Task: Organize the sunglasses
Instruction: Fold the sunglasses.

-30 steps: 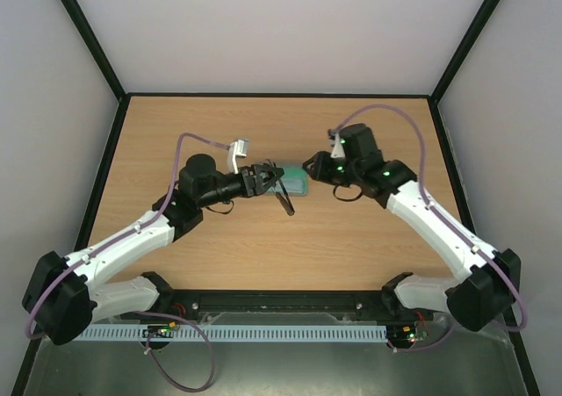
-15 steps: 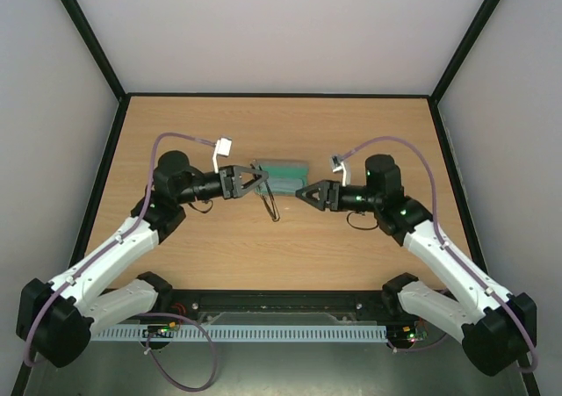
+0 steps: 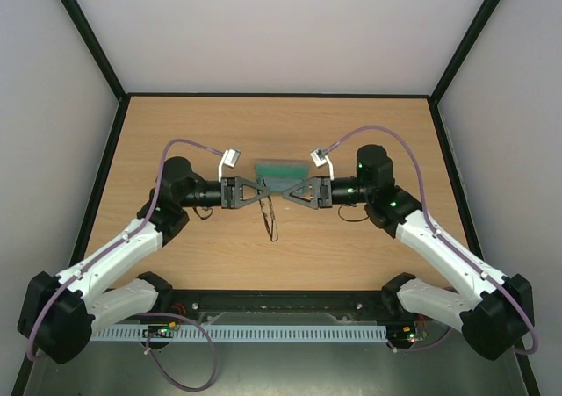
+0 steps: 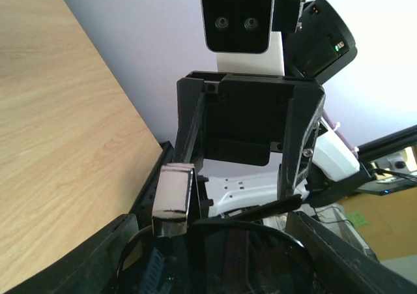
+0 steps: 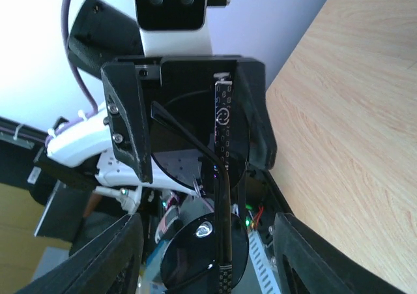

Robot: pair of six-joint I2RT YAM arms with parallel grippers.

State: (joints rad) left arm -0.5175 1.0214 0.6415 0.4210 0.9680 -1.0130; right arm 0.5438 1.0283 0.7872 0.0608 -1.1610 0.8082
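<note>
Hanging where my two sets of jaws meet, the sunglasses (image 3: 271,222) are off the table (image 3: 176,133), above its middle and just in front of the case (image 3: 283,168), whose green lining shows. My left gripper (image 3: 266,191) and right gripper (image 3: 292,191) point straight at each other, tips almost meeting, and the frame sits at that meeting point. One thin temple dangles below it toward the wood.

Half a second ago my tips were apart. The left one alone carried the pair, slightly farther back, while the right one was off to the side and a little nearer my bases. A second ago the right one was farther back still, beside the case. Since then both arms have drawn level and closed the gap, and the sunglasses now hang slightly nearer my bases.

My left jaws are set about one lens apart and pinch that lens across its width. From my right wrist I see the left fingers (image 5: 127,131) lying against both rims of the dark round lens, with the patterned temple running down between them. My right jaws are spread wide. The second lens lies between my right fingers (image 5: 104,261) with clear space on either side, so they surround it without gripping. From my left wrist, the held lens fills the space between my own fingers.
</note>
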